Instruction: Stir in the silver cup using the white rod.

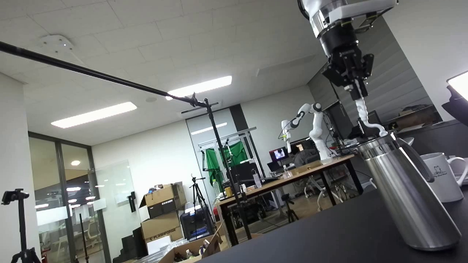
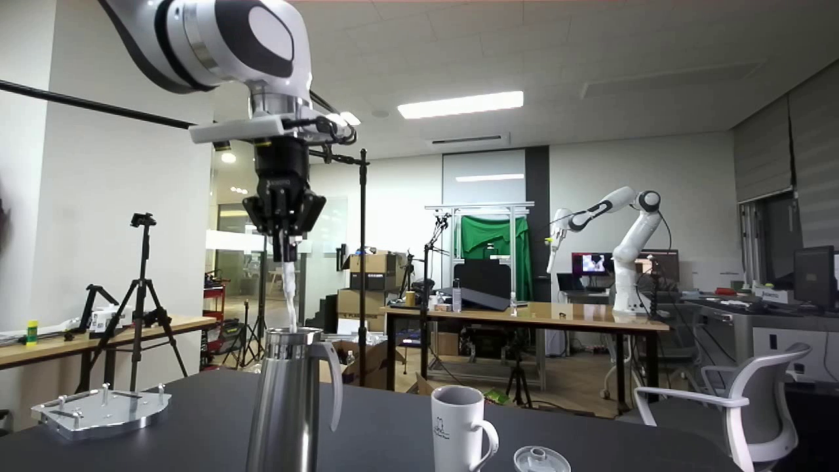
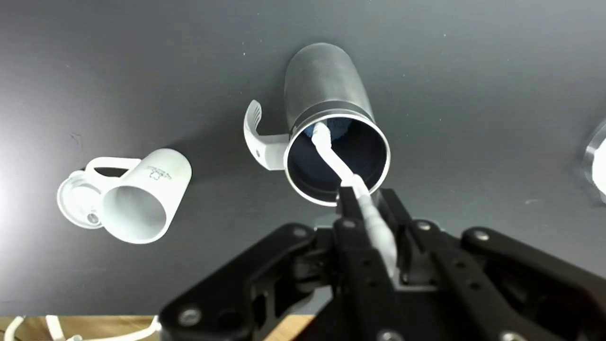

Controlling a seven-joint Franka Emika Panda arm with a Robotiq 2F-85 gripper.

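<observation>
The silver cup (image 1: 413, 193) stands upright on the dark table with its mouth open and a grey handle on its side. It also shows in an exterior view (image 2: 280, 406) and in the wrist view (image 3: 326, 78). My gripper (image 1: 359, 93) is above the cup's mouth, shut on the white rod (image 1: 362, 111). The fingertips also show in an exterior view (image 2: 286, 250) and in the wrist view (image 3: 364, 201). The rod (image 3: 335, 163) looks ribbed and bent. It points down from the fingers, and its lower end is at the cup's mouth; how deep it reaches cannot be told.
A white mug (image 2: 452, 426) with a handle stands near the cup on its handle side; it shows in the wrist view (image 3: 163, 177) too. A clear lid (image 3: 75, 201) lies beside the mug. A metal plate with posts (image 2: 105, 416) lies on the table, on the cup's other side.
</observation>
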